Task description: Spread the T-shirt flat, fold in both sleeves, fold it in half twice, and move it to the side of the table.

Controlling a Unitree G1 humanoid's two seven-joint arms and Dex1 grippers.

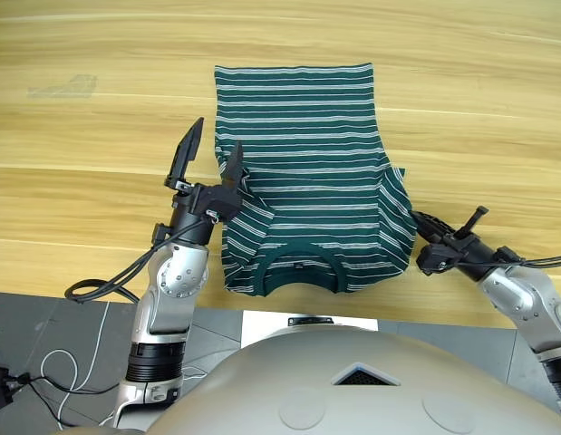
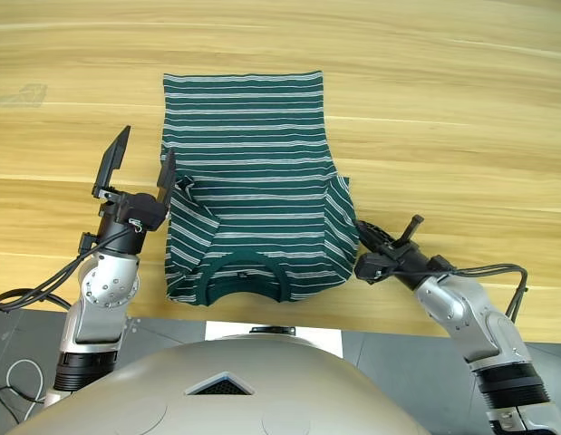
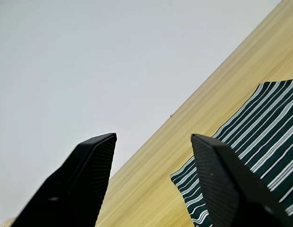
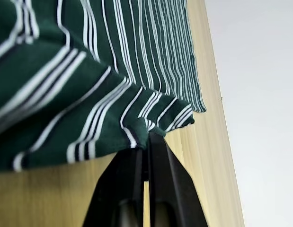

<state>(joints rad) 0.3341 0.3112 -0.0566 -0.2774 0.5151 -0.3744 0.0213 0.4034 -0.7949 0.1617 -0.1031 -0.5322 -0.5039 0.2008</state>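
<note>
Progress looks like roughly the halfway mark: your dark green T-shirt with thin white stripes lies spread on the light wooden table, its ribbed collar at the end nearest you and just in from the table's front edge. Take that collar as your reference.

Only the left sleeve appears folded in. It lies across the body to the robot's left of the collar, the other is still held at the shirt's right side, and the cloth reads as one long panel running away from the collar to the straight hem. I judge the spreading and the left sleeve fold done, the right one still under way. Neither halving fold shows yet, and the shirt sits mid-table, so the move to the side is also left.

Your right gripper is low at the shirt's corner on the right of the collar, with the forearm reaching in from that side close to the tabletop. Its two black fingers are pressed together with a fold of striped cloth pinched at their tips, the fabric drawn up slightly there.

Your left gripper stands on the left of the collar, somewhat farther out along the shirt's edge, wrist cocked so the fingers point up and away from you. Its fingers are spread wide and hold nothing. The inner finger is at the shirt's edge, though I cannot tell whether it touches the cloth.
</note>
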